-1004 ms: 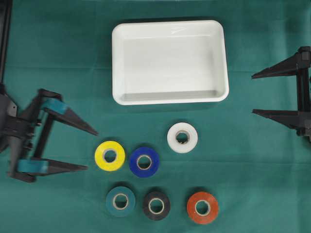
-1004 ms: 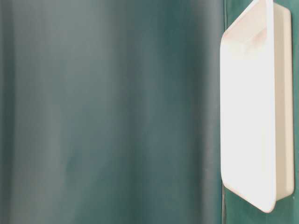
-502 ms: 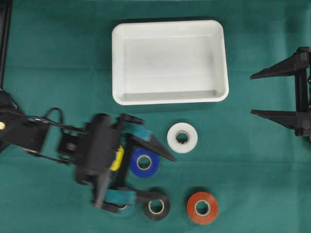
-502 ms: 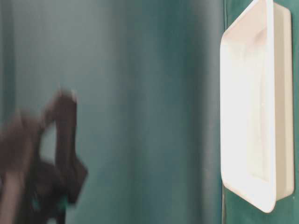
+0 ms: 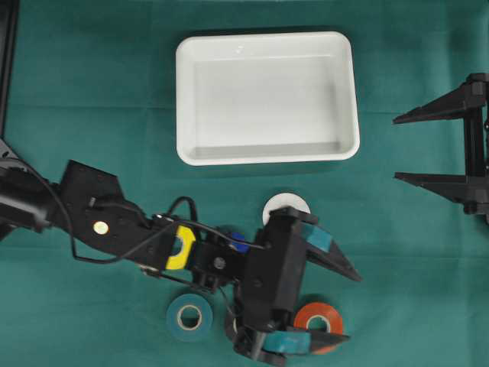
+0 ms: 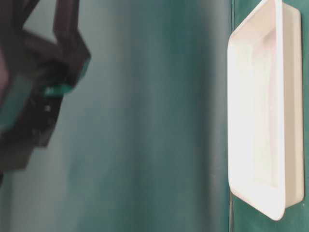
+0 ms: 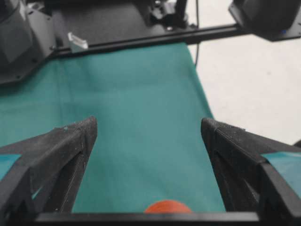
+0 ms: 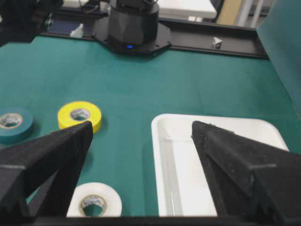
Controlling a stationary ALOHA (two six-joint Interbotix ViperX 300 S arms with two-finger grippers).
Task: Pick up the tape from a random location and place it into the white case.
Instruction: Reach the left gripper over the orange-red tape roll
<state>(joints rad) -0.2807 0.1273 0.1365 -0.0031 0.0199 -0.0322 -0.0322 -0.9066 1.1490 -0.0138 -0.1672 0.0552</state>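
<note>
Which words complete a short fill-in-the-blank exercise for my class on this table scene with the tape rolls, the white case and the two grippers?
1. The white case holds ____ tape rolls.
2. The left gripper has its jaws ____, with the orange tape roll between its fingers in the overhead view.
3. In the right wrist view, the roll next to the teal tape roll is ____ in colour.
4. The right gripper, parked at the table edge, holds ____.

Missing words: no; open; yellow; nothing
</note>
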